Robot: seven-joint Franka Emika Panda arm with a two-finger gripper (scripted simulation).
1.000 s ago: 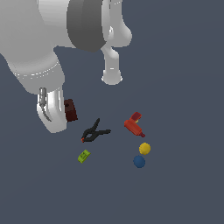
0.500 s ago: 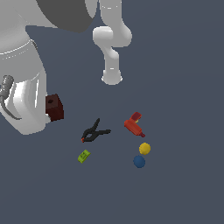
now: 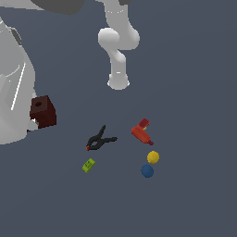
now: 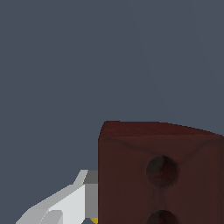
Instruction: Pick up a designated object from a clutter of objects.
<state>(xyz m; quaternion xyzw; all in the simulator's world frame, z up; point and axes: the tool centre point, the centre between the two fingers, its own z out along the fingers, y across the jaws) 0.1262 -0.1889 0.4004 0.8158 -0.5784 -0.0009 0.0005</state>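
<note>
Grey floor; brick (image 3: 42, 111) clamped in hand (image 3: 33, 121).

The items sit grouped in the middle of the tabletop (image 3: 194, 69): black spring clamp (image 3: 100, 140) with the lime-green block (image 3: 88, 165) near it, then a clear gap to the red drill-like tool (image 3: 141, 132), yellow ball (image 3: 153, 157) and blue ball (image 3: 147, 171), which lie close together. The arm's white base (image 3: 118, 81) stands beyond them. Bare surface surrounds the group.
</note>
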